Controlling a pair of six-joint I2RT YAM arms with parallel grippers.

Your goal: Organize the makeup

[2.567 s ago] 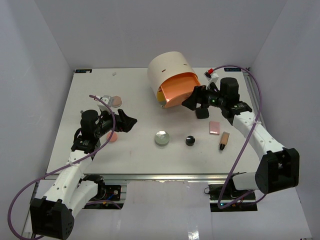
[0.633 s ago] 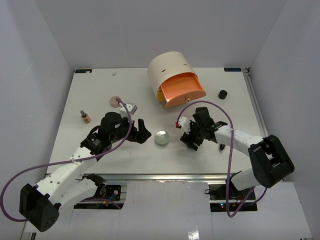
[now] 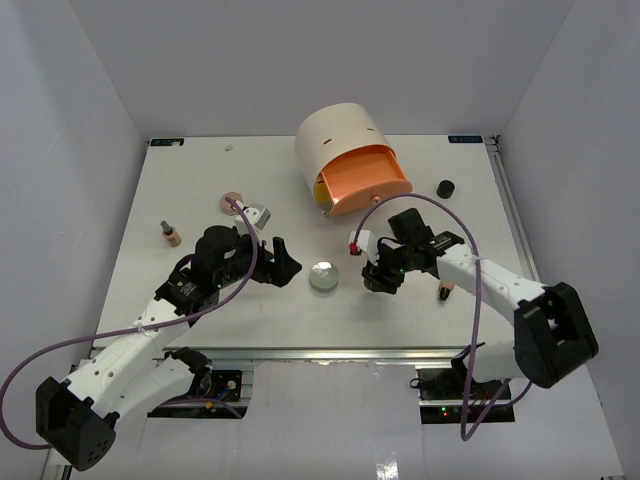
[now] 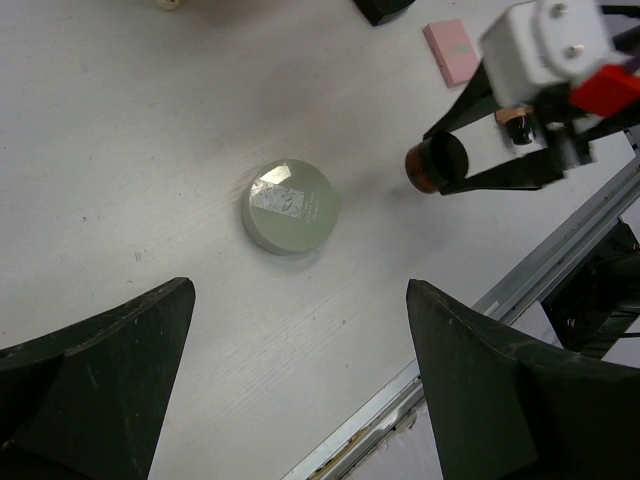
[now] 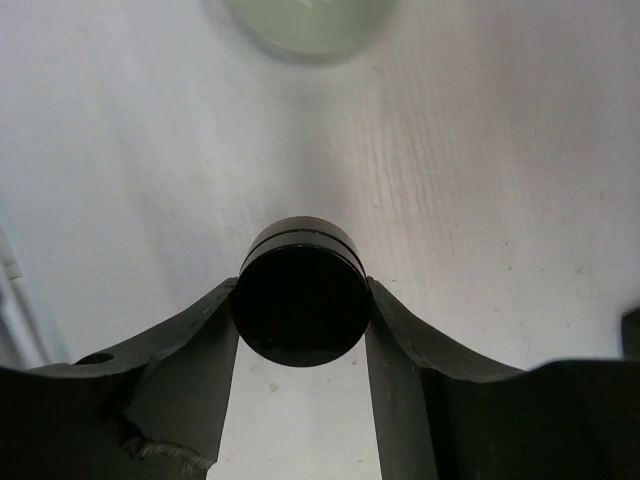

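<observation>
A: Which step is in hand?
B: A pick-up. The black jar [image 5: 300, 305] is pinched by the right gripper [image 3: 385, 276], with a finger laid against each side. It is found near the front middle of the table [image 3: 200, 160], just right of the compact [image 3: 323, 275]. Whether it is lifted off the surface cannot be told.
A: And the left gripper [image 4: 300, 290]?
B: It is held spread wide up to the left of the compact, and nothing is touched.
A: What is called for next?
B: Probably the jar is to be raised straight and carried to the open orange drawer [image 3: 365, 178] of the drum [image 3: 335, 135]. A smooth round side may slip if gripped off-centre.
A: Can any writing be read?
B: None. A shiny patch is seen on the compact's lid, but no letters can be made out.
</observation>
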